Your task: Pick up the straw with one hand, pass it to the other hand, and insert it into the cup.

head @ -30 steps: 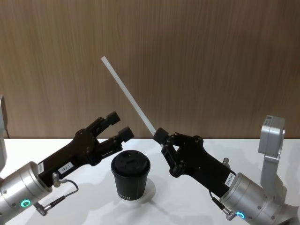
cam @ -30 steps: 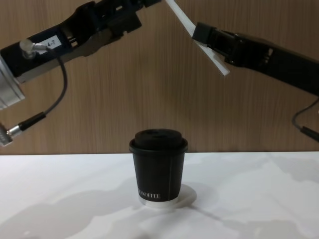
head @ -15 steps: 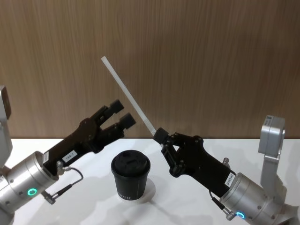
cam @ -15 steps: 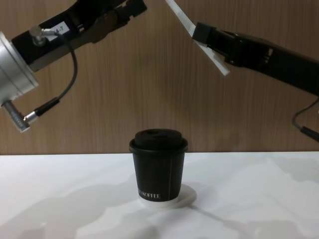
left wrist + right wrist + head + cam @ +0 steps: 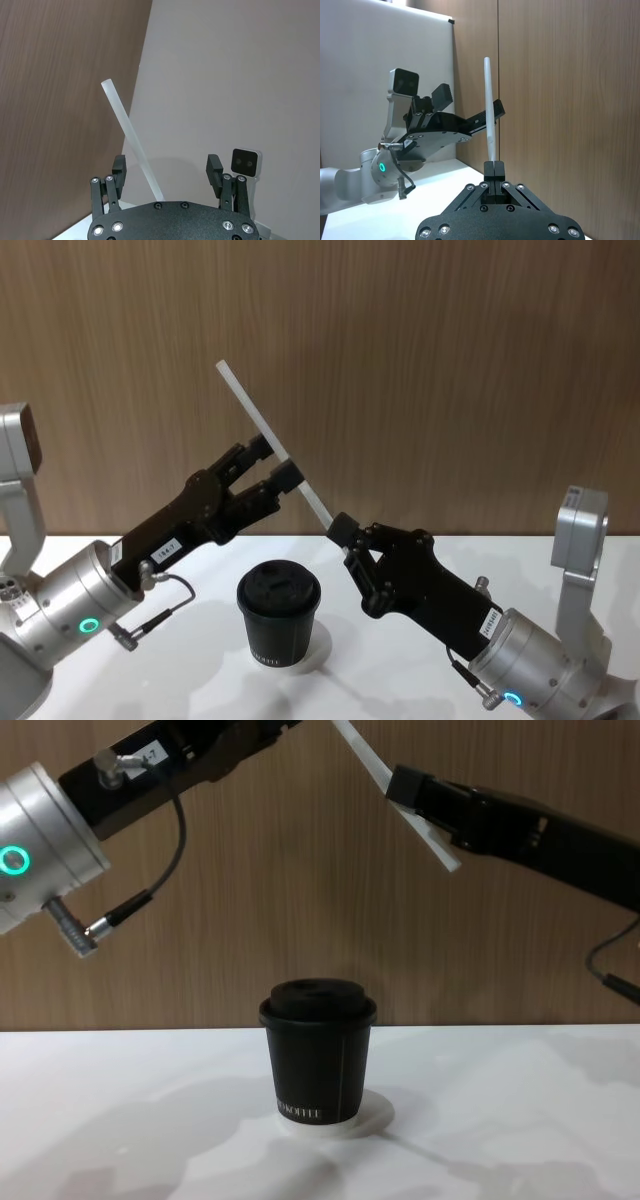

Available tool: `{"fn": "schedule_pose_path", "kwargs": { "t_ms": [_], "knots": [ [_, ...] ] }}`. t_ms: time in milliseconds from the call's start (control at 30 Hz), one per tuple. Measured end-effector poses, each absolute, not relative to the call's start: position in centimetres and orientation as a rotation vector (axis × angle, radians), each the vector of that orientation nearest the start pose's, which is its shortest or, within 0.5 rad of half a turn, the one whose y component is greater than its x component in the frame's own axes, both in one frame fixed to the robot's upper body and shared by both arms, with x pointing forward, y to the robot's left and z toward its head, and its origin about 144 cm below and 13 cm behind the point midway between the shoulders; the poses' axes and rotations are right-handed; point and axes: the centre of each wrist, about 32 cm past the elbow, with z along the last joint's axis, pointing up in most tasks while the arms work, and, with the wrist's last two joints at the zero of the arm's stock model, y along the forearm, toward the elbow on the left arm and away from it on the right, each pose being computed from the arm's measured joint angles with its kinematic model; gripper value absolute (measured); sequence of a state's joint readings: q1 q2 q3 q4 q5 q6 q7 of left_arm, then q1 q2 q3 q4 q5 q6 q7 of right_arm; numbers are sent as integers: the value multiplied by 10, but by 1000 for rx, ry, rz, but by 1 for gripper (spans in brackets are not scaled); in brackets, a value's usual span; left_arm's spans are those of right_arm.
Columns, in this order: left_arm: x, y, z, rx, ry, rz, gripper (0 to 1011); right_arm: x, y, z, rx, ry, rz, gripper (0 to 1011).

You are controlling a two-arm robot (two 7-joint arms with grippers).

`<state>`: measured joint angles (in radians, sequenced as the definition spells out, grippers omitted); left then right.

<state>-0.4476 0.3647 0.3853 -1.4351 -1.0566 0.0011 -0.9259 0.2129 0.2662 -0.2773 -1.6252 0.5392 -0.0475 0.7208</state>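
– So, who has the straw (image 5: pixel 255 410)?
– The right gripper (image 5: pixel 345 540) pinches its low end, tip toward 11 o'clock. The left gripper (image 5: pixel 274 462) is spread around its middle. The cup (image 5: pixel 279 615) sits at 6 o'clock.
– Close left softly before right lets go.

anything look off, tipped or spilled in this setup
Nothing stands out. The cup stands upright with its lid on, no spill around it. The straw is straight, tilted in the air, pinched near its lower end by the right gripper, with the left gripper open on either side of it.
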Motion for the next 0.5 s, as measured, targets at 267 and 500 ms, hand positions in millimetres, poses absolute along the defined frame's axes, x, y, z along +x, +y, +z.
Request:
{"fn": "schedule_pose_path", "kwargs": {
  "t_ms": [267, 500],
  "knots": [
    [565, 232, 1246, -588, 115, 276, 1003, 502, -215, 1220, 317, -76, -543, 4],
    [568, 230, 1247, -596, 113, 276, 951, 502, -215, 1220, 317, -76, -543, 4]
  ]
}}
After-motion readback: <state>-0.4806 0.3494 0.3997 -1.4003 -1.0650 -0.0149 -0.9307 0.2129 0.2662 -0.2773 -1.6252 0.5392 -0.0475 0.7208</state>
